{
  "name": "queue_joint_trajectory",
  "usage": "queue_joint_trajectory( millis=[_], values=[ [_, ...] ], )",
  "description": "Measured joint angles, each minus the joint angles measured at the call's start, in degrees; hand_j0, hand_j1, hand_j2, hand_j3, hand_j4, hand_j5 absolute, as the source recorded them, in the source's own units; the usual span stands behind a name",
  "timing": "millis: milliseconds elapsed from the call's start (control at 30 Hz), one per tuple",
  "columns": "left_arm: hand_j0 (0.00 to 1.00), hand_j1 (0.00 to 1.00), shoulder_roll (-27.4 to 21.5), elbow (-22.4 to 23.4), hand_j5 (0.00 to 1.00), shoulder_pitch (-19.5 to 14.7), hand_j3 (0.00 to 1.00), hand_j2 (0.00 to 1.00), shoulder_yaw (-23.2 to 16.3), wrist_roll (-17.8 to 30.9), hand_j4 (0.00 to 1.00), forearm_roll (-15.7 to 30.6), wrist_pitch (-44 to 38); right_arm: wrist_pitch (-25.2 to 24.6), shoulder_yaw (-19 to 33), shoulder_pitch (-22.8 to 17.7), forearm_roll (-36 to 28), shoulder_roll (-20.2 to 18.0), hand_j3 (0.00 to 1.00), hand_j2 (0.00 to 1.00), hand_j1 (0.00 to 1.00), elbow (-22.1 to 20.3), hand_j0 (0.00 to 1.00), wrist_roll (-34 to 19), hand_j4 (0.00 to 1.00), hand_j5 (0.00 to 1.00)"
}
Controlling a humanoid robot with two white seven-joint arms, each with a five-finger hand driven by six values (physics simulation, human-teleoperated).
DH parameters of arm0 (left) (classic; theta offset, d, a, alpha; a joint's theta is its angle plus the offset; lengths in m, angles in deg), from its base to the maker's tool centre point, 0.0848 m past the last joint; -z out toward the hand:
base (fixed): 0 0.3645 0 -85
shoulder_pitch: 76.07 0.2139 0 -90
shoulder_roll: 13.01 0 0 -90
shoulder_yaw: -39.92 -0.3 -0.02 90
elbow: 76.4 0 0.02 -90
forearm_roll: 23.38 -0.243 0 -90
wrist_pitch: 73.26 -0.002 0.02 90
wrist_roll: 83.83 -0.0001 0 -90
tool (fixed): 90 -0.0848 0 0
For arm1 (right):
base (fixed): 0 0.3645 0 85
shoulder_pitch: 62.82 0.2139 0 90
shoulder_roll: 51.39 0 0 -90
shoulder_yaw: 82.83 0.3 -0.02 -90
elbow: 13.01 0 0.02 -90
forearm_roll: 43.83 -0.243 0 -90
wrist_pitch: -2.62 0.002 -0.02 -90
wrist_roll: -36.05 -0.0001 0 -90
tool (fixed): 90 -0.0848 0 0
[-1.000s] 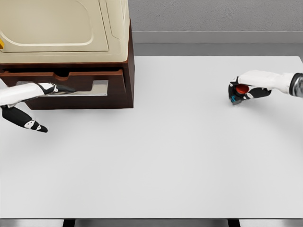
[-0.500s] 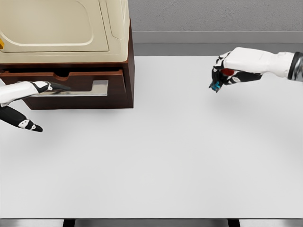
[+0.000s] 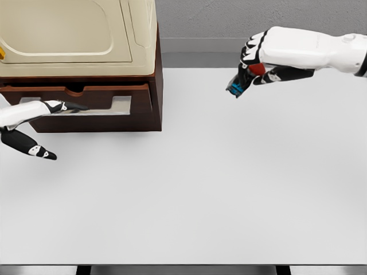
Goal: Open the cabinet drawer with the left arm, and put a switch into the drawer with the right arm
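Setting: white matte worktop [image 3: 189,189] is seen against a grey wall, with a dark brown wooden cabinet [image 3: 150,109] at the upper left carrying a cream-coloured boxy appliance [image 3: 74,34] on top.
Drawer: the cabinet's brown drawer [image 3: 86,106] appears pulled out only partly; the pale strip of its handle is visible on the front panel.
Switch: the small switch with a red button and a blue base [image 3: 243,77] is held clear of the worktop, well to the right of the cabinet, at about the height of the cabinet top in the picture.
Right hand: the right hand [image 3: 255,63] is closed around the switch, which is pinched between thumb and curled fingers, its blue end pointing down and to the left; the white forearm reaches in level from the right edge.
Left hand: the left hand [image 3: 60,106] is laid at the drawer front, its dark fingers extended along the pull; whether the pull is actually gripped cannot be told. A second dark part of the arm hangs below, near the left edge.
Step in hand: the switch is judged to be in transit toward the drawer.
Doing it well: the gap should be widened by the left arm first, since the opening looks narrow. The switch should be carried above the drawer front, lowered into the opening, and released only once it is inside.
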Motion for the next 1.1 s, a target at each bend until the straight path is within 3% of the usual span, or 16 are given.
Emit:
queue_joint_trajectory(
  millis=[267,567,1100],
  values=[
    [1.00,1.00,-0.70,-1.06,1.00,0.95,1.00,1.00,0.30,-0.48,1.00,0.35,-0.18,-0.05,0.02,0.26,-2.13,-0.56,0.38,0.38,0.38,-2.05,0.38,0.04,0.38,0.38],
    [1.00,1.00,-4.06,-5.55,1.00,1.22,1.00,1.00,0.38,0.63,1.00,2.43,-0.16,-0.05,-0.11,0.79,-2.98,0.22,0.38,0.38,0.38,-2.38,0.38,0.04,0.38,0.38],
    [1.00,1.00,-6.32,-7.74,1.00,1.93,1.00,1.00,0.29,0.50,1.00,2.39,1.02,-0.03,-0.50,3.78,-3.01,6.99,0.38,0.38,0.38,-2.67,0.38,-0.17,0.38,0.38]
  ],
)
